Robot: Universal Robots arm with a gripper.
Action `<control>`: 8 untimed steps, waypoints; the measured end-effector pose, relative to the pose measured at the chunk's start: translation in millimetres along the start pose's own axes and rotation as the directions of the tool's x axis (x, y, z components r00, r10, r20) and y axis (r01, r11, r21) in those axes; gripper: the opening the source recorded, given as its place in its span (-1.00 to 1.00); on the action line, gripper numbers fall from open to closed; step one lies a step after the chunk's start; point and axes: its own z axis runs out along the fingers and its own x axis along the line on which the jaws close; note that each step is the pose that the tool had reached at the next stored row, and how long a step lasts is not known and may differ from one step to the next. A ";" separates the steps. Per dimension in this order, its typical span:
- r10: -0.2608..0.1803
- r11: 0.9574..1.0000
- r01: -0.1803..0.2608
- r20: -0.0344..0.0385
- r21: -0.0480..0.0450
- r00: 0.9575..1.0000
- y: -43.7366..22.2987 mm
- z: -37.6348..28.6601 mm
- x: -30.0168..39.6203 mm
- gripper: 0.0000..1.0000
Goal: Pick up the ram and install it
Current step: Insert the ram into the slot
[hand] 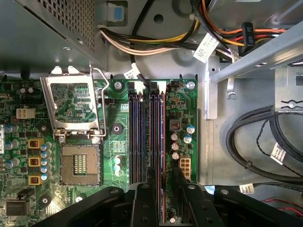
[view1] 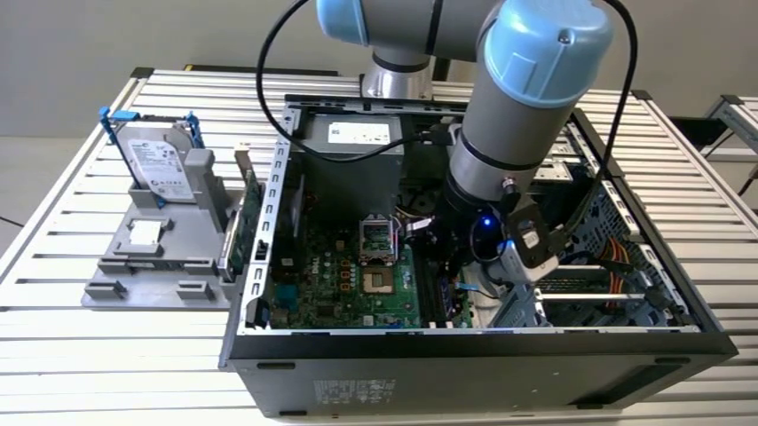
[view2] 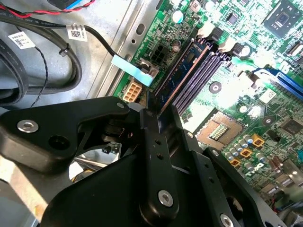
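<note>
The ram point(view2: 183, 66) is a long dark blue-green stick standing on edge in the memory slot nearest the case wall on the green motherboard point(view2: 265, 52). From above, in the first wrist view, the ram point(hand: 162, 142) is a thin line beside the other purple slots point(hand: 137, 137). My gripper point(hand: 163, 172) is down inside the open computer case and straddles the ram's near end. Its black fingers point(hand: 146, 198) stand on either side with a visible gap, so it is open. My arm point(view1: 509, 160) reaches down into the case.
A silver hard drive with blue rails point(view1: 160, 164) leans on a grey holder at the exterior view's left. A green card point(view1: 243, 231) stands beside it. The CPU socket point(hand: 80, 163), the power supply point(view1: 355, 135) and black cables point(hand: 251, 142) lie close around the slots.
</note>
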 end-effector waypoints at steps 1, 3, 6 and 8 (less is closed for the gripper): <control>0.000 1.000 0.000 0.000 0.000 1.000 0.1 -1.6 0.0 1.00; 0.000 1.000 0.000 0.000 0.000 1.000 0.2 -5.9 0.1 1.00; 0.000 1.000 0.000 0.000 0.000 1.000 0.3 -10.4 0.2 1.00; 0.000 1.000 0.000 0.000 0.000 1.000 0.4 -13.1 0.2 1.00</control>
